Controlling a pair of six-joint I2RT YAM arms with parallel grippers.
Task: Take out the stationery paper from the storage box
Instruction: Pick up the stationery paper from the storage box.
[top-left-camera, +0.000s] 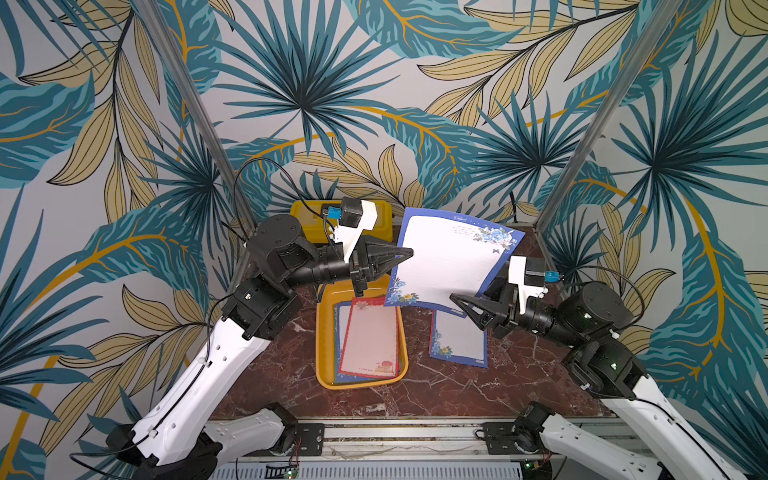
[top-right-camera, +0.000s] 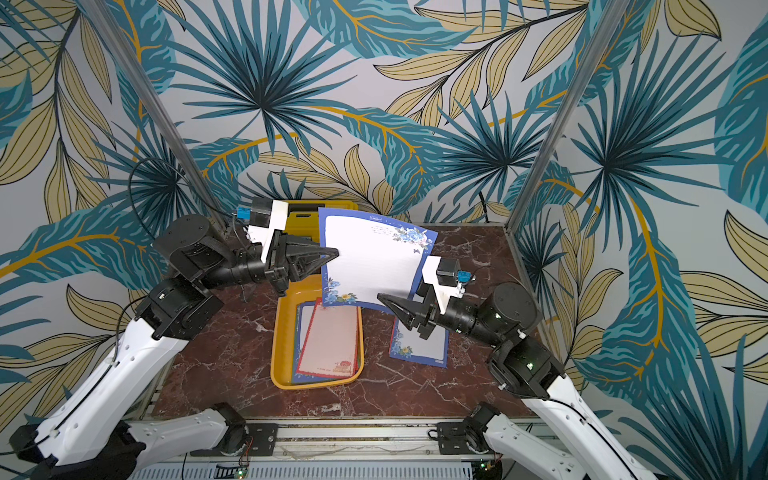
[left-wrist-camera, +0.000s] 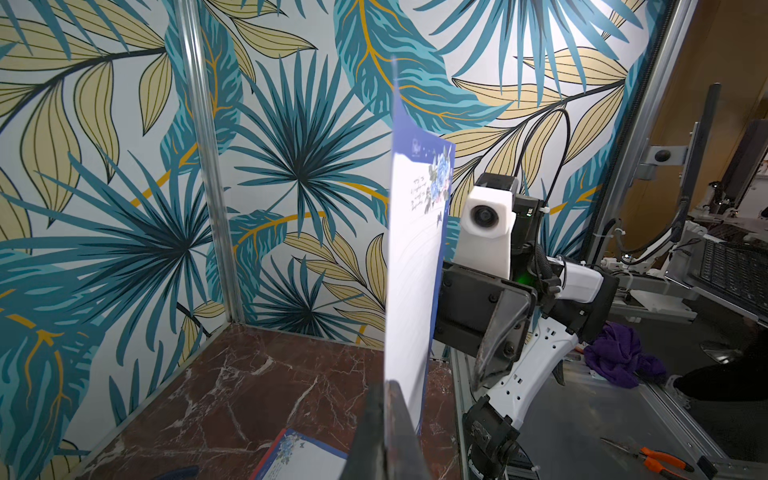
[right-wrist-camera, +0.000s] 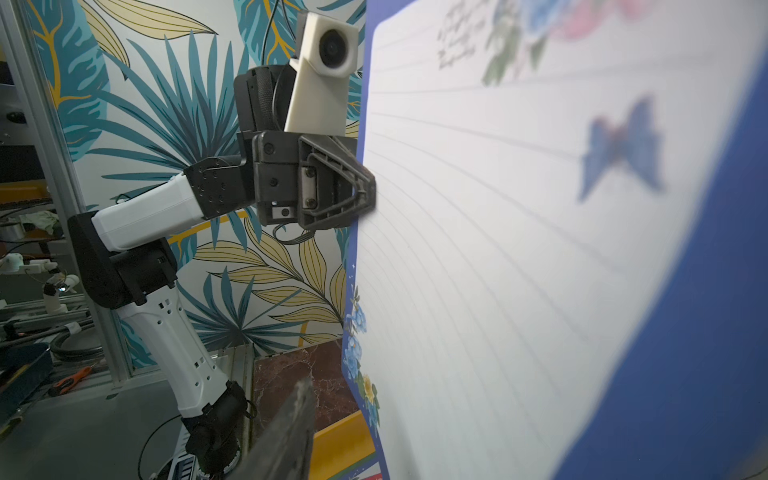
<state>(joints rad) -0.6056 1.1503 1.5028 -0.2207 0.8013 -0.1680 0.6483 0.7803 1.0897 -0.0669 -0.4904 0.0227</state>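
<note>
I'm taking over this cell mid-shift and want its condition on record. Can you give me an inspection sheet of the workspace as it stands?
Surface: red-brown marble tabletop.
Job's things: storage box holds a red-bordered sheet atop others; a flat blue sheet lies on the table beside it; a raised blue sheet is in the air.
Clutter: yellow box at the back.
Hands: left hand shut on the raised sheet's edge; right hand at its lower edge, grip unclear.
Cables: black cable loops above the right wrist camera.
Surroundings: leaf-print walls; pliers and purple cloth outside the frame.
</note>
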